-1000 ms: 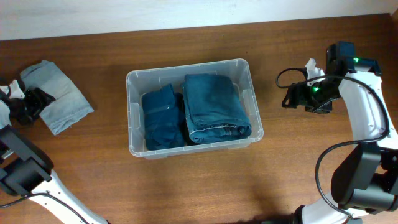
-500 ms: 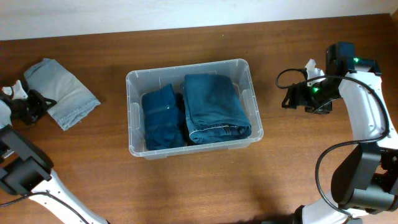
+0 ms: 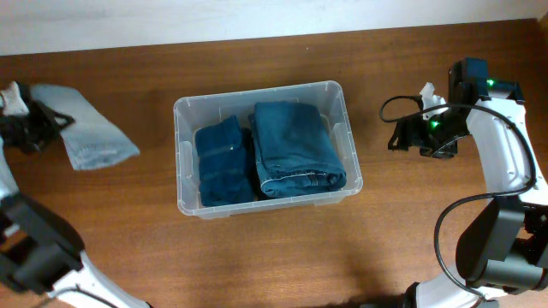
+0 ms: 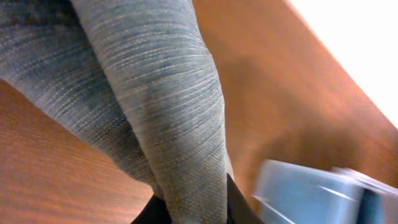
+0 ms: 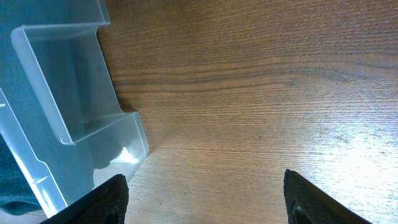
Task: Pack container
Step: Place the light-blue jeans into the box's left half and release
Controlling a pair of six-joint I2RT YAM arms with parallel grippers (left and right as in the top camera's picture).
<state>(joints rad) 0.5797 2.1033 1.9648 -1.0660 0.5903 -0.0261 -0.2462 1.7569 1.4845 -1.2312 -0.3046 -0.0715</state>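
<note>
The left gripper (image 3: 56, 122) is at the far left edge of the table (image 3: 257, 257), closed on the middle of a long side of a folded grey cloth (image 3: 94, 139). In the left wrist view the fabric runs down into the dark fingers and fills most of the upper left of the picture. The rest of the cloth trails from the gripper toward the middle of the table.

The container (image 3: 257, 92) stands in the centre, well apart from this gripper and toward the robot's right of it. Its long axis runs roughly across the table, a little turned. Inside lie two folded jeans side by side, a larger pair (image 3: 295, 145) on the right and a smaller dark pair (image 3: 223, 162) on the left (they cover nearly the whole floor).

The right gripper (image 3: 396, 135) is much nearer, just beside the container's right end wall, but its fingers are spread wide with nothing between them.

So I judge the carry belongs to the left arm: sideways to the right, over the near end wall, with the cloth probably going on top of the jeans.
</note>
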